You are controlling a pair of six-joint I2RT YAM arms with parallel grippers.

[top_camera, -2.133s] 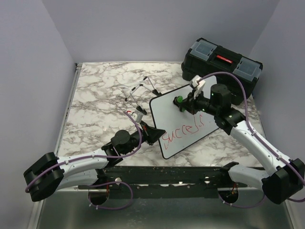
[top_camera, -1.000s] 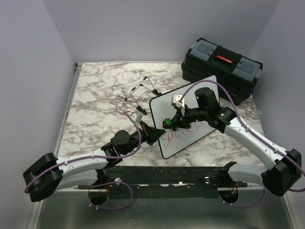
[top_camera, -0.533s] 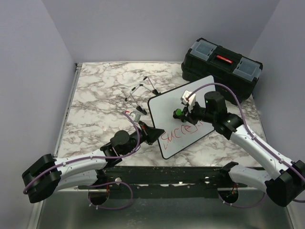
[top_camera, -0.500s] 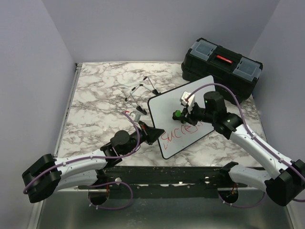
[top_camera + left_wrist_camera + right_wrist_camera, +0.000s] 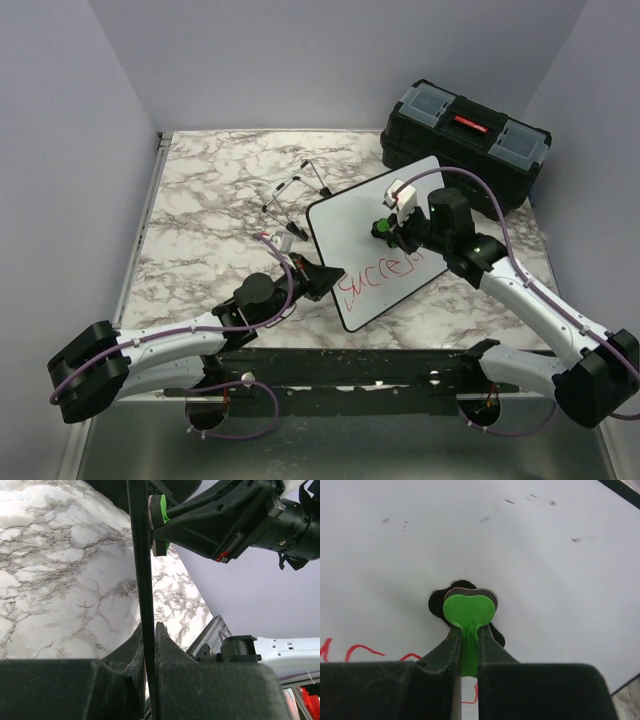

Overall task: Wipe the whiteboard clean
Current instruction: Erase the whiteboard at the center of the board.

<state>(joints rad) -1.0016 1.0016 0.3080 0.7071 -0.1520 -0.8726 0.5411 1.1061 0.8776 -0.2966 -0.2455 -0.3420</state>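
Note:
The whiteboard (image 5: 355,235) lies tilted at the table's middle right, with red handwriting (image 5: 380,275) on its near half. My left gripper (image 5: 322,280) is shut on the board's near left rim, which shows edge-on as a black bar in the left wrist view (image 5: 141,560). My right gripper (image 5: 392,230) is shut on a small green eraser (image 5: 381,229) and presses it on the board above the writing. In the right wrist view the green eraser (image 5: 469,609) sits on its dark pad against the white board (image 5: 530,555), with red strokes (image 5: 362,650) low at left.
A black toolbox (image 5: 465,145) stands at the back right, just behind the board. A thin black wire easel stand (image 5: 295,195) lies left of the board. Grey walls close in the table on the left, back and right.
My right gripper swept the eraser down to the writing and back up to the board's upper middle. The board's far end shifted slightly. The left gripper kept its hold.

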